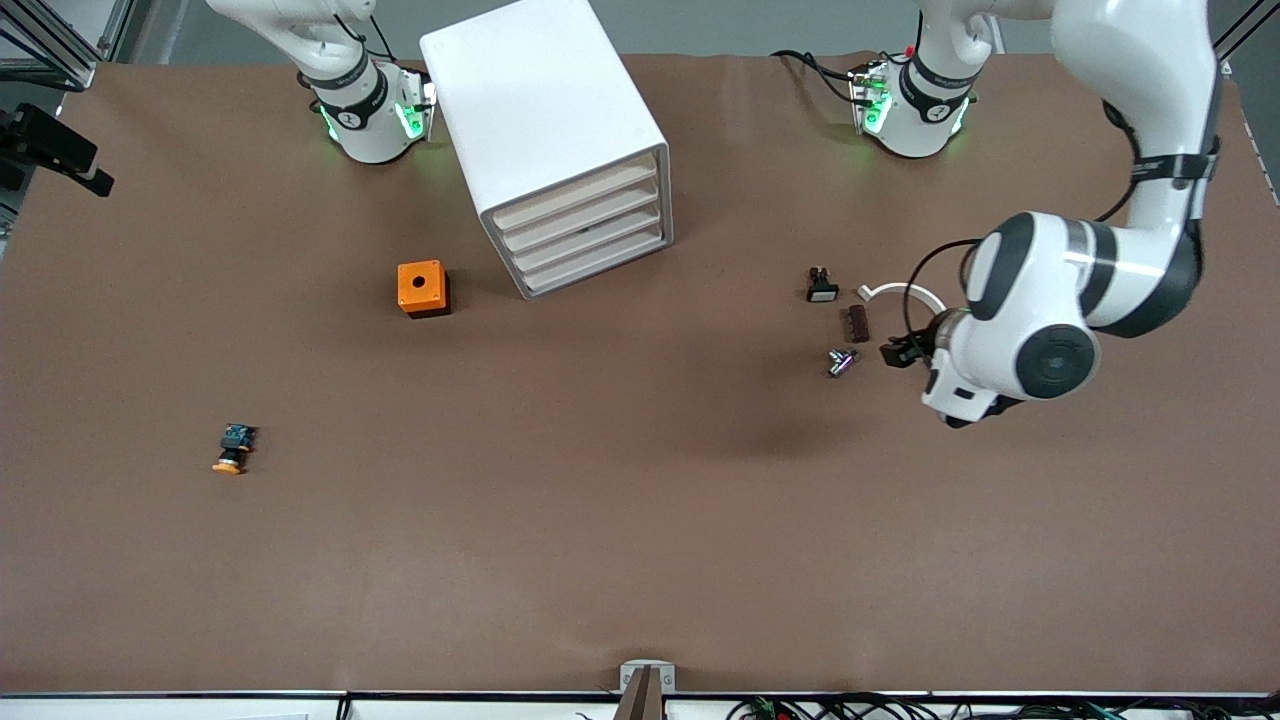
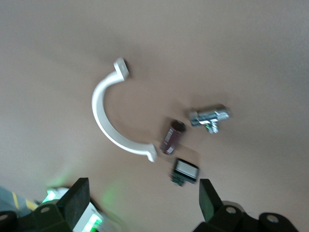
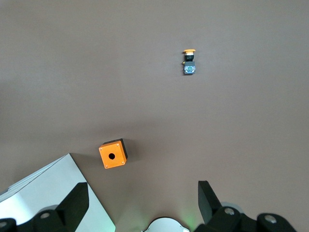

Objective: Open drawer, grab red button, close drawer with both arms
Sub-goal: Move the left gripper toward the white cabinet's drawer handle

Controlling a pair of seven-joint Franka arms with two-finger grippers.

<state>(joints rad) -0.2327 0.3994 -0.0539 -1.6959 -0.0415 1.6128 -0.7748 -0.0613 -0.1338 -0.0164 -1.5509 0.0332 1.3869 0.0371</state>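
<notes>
The white cabinet (image 1: 545,120) stands between the arm bases, and its four beige-fronted drawers (image 1: 585,225) are all shut. The red-capped button is hidden. My left gripper (image 2: 142,203) is open and empty, up in the air over a group of small parts toward the left arm's end of the table. In the front view its wrist (image 1: 1020,345) covers most of it. My right gripper (image 3: 142,203) is open and empty, high over the table near its own base and beside the cabinet's corner (image 3: 53,193). It is at the left edge of the front view.
Under the left gripper lie a white C-shaped clamp (image 1: 900,292) (image 2: 108,121), a brown block (image 1: 856,323), a metal fitting (image 1: 842,361) and a black switch (image 1: 822,287). An orange cube (image 1: 423,288) (image 3: 113,154) sits beside the cabinet. A yellow-capped button (image 1: 233,449) (image 3: 189,62) lies nearer the front camera.
</notes>
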